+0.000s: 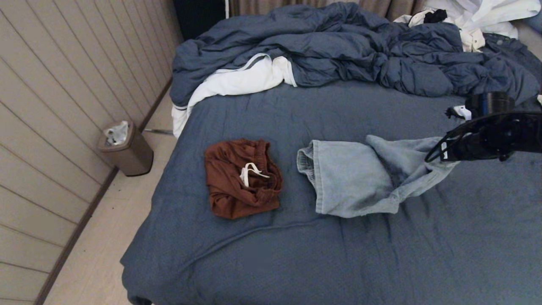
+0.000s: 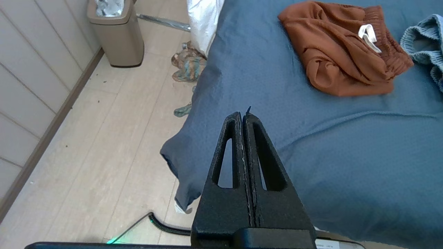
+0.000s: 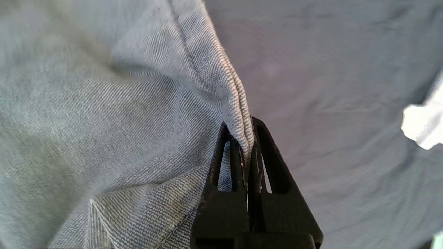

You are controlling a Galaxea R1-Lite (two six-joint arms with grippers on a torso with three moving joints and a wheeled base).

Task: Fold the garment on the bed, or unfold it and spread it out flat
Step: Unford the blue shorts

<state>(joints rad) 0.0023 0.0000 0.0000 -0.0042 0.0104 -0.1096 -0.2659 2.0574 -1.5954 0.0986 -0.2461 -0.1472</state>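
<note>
Light-blue denim shorts [image 1: 355, 178] lie in the middle of the bed [image 1: 296, 254], with their right end lifted off the slate-blue sheet. My right gripper [image 1: 434, 154] is shut on a hem of these denim shorts [image 3: 138, 121], pinched between its fingers [image 3: 258, 138]. Folded rust-brown shorts [image 1: 241, 178] with a white drawstring rest to their left. They also show in the left wrist view as the brown shorts [image 2: 342, 48]. My left gripper [image 2: 243, 116] hangs shut and empty over the bed's near left corner; it is outside the head view.
A rumpled blue duvet [image 1: 360, 51] and white linens [image 1: 237, 80] fill the far side of the bed. A tan bin [image 1: 127, 148] stands on the floor by the panelled wall. Loose cloth scraps [image 2: 188, 64] lie on the floor beside the bed.
</note>
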